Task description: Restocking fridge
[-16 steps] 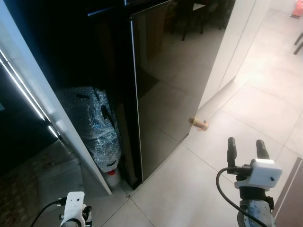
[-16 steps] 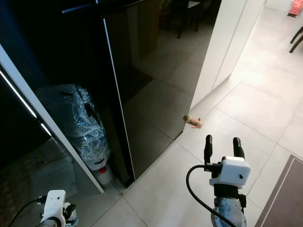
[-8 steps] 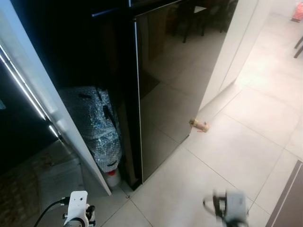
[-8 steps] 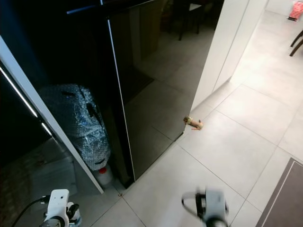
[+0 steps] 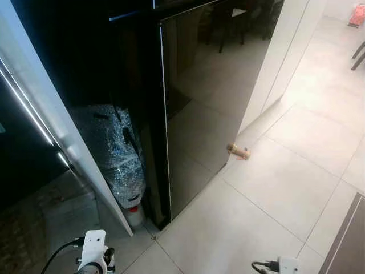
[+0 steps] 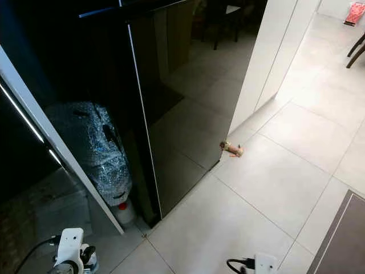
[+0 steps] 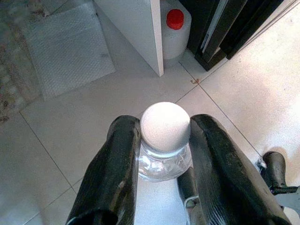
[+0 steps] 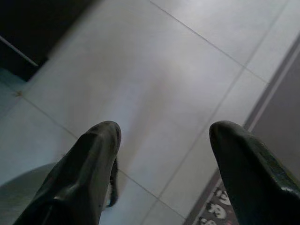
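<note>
The left gripper [image 7: 164,140] is pinching one clear water bottle [image 7: 165,154] just under its white cap [image 7: 165,125]. The bottle's long axis is running along the fingers [image 7: 117,164], cap end pointing toward the wrist, away from the tiled floor [image 7: 84,122]. The left wrist view is also showing one white jug with a red cap [image 7: 176,26] standing on the floor beside a white panel, and a sheet of bubble wrap [image 7: 65,47] lying flat nearby.

The head views are showing the black fridge [image 5: 211,85] with its glossy door, one bubble-wrapped bundle [image 5: 117,151] sitting above the jug, and one small brown object [image 5: 239,151] lying on the tiles by the fridge's corner.

The right gripper [image 8: 164,154] is hanging low over bare tiles, its two fingers [image 8: 84,173] spread wide and holding nothing.
</note>
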Controlling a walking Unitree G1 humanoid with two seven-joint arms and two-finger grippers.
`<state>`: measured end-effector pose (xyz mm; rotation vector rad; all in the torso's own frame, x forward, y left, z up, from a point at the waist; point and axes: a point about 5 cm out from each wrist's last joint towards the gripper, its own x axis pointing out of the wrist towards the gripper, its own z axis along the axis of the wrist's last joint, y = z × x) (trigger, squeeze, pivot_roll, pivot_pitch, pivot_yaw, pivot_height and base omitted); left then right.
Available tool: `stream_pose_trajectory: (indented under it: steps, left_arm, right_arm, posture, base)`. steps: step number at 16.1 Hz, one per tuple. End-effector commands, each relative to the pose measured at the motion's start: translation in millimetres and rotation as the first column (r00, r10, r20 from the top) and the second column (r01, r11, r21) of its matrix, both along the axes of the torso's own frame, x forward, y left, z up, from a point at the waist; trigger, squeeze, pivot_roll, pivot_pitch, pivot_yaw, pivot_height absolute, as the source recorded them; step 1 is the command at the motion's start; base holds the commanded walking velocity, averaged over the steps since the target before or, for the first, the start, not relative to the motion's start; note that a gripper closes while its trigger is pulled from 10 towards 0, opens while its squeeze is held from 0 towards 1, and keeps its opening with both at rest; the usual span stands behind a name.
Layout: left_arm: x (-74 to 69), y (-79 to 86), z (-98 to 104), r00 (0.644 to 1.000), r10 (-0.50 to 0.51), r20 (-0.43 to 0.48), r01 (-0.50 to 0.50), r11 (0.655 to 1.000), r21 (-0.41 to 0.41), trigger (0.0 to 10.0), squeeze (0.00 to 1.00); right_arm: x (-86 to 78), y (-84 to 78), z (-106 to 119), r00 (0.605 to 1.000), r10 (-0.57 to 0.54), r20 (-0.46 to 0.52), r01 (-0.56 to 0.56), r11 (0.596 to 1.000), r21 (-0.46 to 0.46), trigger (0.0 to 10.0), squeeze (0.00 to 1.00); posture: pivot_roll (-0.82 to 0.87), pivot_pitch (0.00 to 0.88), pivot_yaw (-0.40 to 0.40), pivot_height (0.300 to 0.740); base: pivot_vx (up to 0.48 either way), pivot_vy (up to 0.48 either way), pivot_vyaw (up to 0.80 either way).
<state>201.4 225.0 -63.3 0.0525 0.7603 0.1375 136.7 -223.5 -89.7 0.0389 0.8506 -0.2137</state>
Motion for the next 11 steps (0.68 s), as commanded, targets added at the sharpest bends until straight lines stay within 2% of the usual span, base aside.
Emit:
stream_pose_trajectory:
  steps: [1,7,11]
  left_arm:
    - [-4.5,3.6,-3,0.999,0.023,-0.028,-0.023,1.0,-0.005,10.0,0.0]
    - [-7.9,6.3,-4,0.999,0.029,-0.046,-0.029,1.0,-0.004,10.0,0.0]
    - [-10.3,8.1,-5,0.998,0.033,-0.057,-0.033,0.999,-0.002,10.0,0.0]
  right_arm:
    - [-1.5,2.5,-2,1.0,-0.007,-0.011,0.007,1.0,0.03,10.0,0.0]
    - [-0.8,19.8,-6,1.0,0.0,-0.03,0.003,0.996,0.089,10.0,0.0]
    - [-3.4,21.9,-8,0.999,-0.003,-0.046,0.007,0.995,0.096,10.0,0.0]
  posture:
    - [-0.12,0.063,0.007,0.74]
    - [-0.11,0.066,0.01,0.74]
    - [-0.1,0.067,0.013,0.74]
  base:
    - [0.0,0.0,0.0]
    - [0.0,0.04,0.0]
    - [0.0,0.273,0.0]
